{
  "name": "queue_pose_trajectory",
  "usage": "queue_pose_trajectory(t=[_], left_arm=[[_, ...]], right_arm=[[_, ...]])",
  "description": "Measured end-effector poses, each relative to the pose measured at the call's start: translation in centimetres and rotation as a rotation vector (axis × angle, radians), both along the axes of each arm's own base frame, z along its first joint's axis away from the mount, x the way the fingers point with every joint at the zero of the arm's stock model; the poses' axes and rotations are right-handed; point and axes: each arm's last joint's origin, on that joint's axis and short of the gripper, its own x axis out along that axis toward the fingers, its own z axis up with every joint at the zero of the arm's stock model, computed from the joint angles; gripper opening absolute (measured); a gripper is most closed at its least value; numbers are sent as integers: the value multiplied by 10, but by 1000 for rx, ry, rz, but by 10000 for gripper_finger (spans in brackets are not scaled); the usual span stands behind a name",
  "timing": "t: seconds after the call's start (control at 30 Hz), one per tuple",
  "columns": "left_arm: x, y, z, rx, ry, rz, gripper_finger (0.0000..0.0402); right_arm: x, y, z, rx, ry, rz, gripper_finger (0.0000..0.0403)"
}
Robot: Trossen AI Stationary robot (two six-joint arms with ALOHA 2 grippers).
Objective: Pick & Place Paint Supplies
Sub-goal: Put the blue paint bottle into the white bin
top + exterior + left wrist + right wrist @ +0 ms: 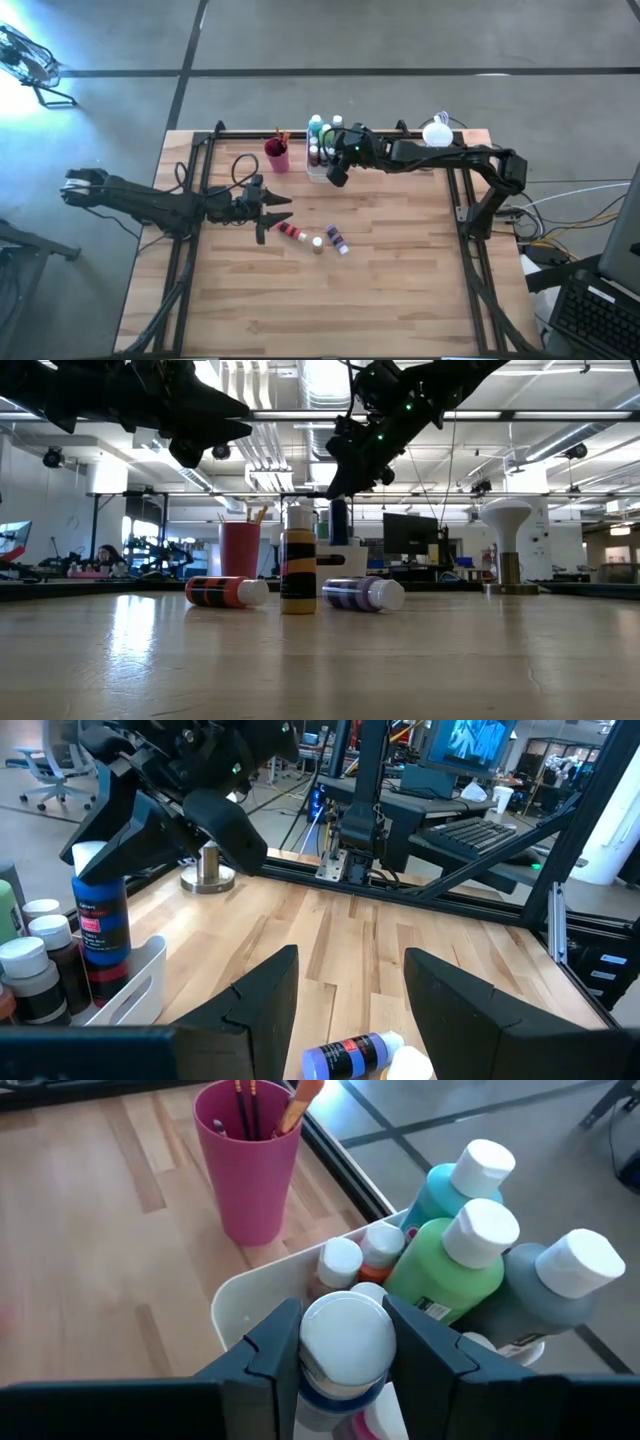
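Right wrist view: blue bottle gripped over tray.
Right hand (342,1342) clamps the white-capped blue bottle (100,910) above the tray (250,1305); left hand (272,212) hovers partly open.

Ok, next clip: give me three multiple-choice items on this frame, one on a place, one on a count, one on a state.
1. Where does the magenta cup stand?
A. Beside the white tray, at the table's far edge
B. Inside the tray
C. At the table's near edge

2. How many paint bottles sit out on the open table?
A. One
B. Three
C. Six

3. What is the right hand doing?
A. Hanging empty
B. Holding a paintbrush
C. Gripping a white-capped blue bottle over the tray

Answers:
1. A: the high view shows the cup next to the tray.
2. B: the low view shows a red bottle and a purple bottle lying, and a yellow bottle upright between them.
3. C: the right wrist view shows its fingers either side of the cap.
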Motion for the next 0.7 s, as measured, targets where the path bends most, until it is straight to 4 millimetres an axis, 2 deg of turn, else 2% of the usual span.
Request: queue_pose_trajectory(t=[0.23, 0.7], left_arm=[[0, 0, 0, 17, 2, 0, 190], [0, 0, 0, 58, 2, -1, 190]], right_arm=[[-1, 0, -3, 11, 3, -7, 112], [-8, 2, -27, 13, -1, -48, 112]])
